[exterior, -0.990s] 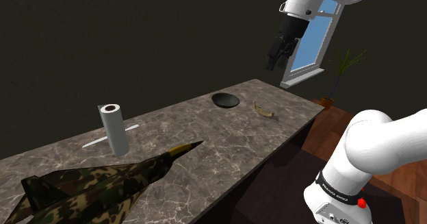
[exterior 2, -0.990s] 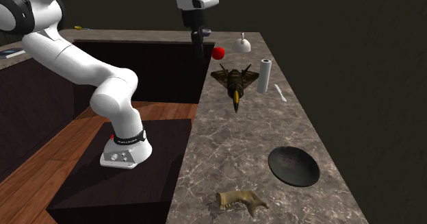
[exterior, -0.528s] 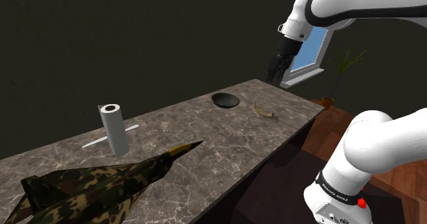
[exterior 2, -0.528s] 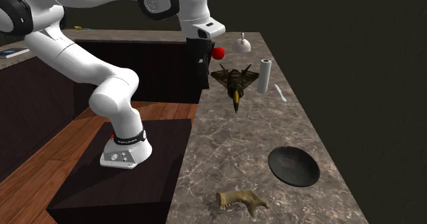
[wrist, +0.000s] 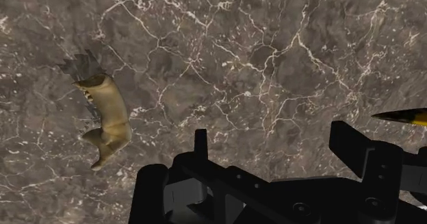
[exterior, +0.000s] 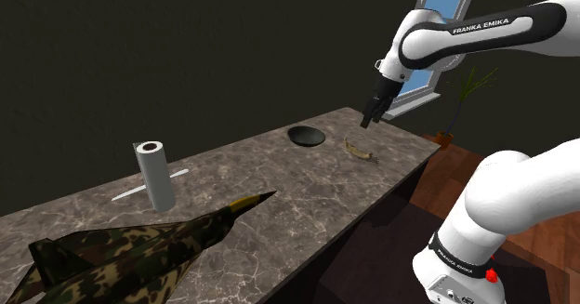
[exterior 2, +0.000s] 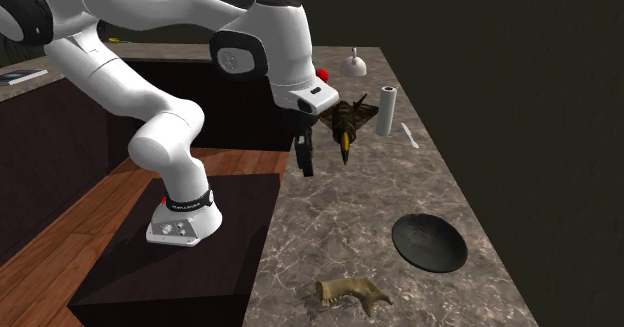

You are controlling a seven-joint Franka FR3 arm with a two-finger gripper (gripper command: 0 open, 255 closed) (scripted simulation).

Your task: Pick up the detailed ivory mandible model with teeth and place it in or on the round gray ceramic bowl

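I am logging the scene by size. Item one, the dark marble desk (exterior: 307,200), is running long and narrow, veined in white. Item two, the white arm (exterior 2: 150,35), is rising from its dark box stand (exterior 2: 170,265) beside the desk and bending over it. Item three, a camouflage jet model (exterior: 139,251), is lying on the desk with its yellow nose pointing toward the far end in the shoulder view. Item four, the black claw (exterior: 368,121), is hanging above the desk, pointing down, its fingers standing apart and gripping nothing. In the second exterior view it is hovering over the desk's stand-side edge, between the jet and the jawbone. Item five, a white roll (exterior: 154,174), is standing upright beside the jet, with a thin white strip (exterior: 177,175) lying flat just behind it. Item six, the round dark bowl (exterior: 306,136), is sitting empty near the desk's far end. Item seven, the ivory mandible model (exterior: 358,150), is lying on the bare desk near the bowl but apart from it. In the wrist view it is lying off to one side of the claw, outside the fingers and untouched.
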